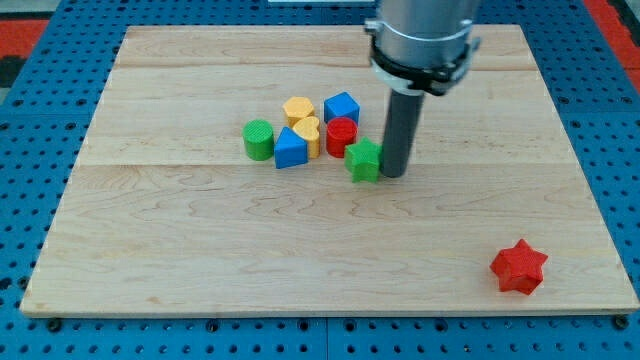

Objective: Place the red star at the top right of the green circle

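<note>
- Wooden board (200,260) on a blue pegboard bench (40,20); everything sits on it.
- Arm: grey collar and dark rod come down from the view's top. My tip (393,175) rests on the board, touching or just beside the green star (364,160) at that star's 3 o'clock. It is a bare rod: nothing to open or close, nothing held.
- Cluster near the board's middle: blue cube (342,107), yellow hexagon (298,110), yellow heart (309,134), blue wedge-like block (290,149), red cylinder (342,135), all packed close.
- Green circle (259,139) sits at the cluster's 9 o'clock edge, just beside the blue wedge.
- Red star (519,266) lies alone, well apart, at about 4 o'clock from the tip, near the board's lower right corner.
- Judgement: the tip is nowhere near the red star, so the push has not begun.
- Obstacle: the slot at the circle's 1–2 o'clock is near the yellow hexagon; the cluster blocks a straight route in.
</note>
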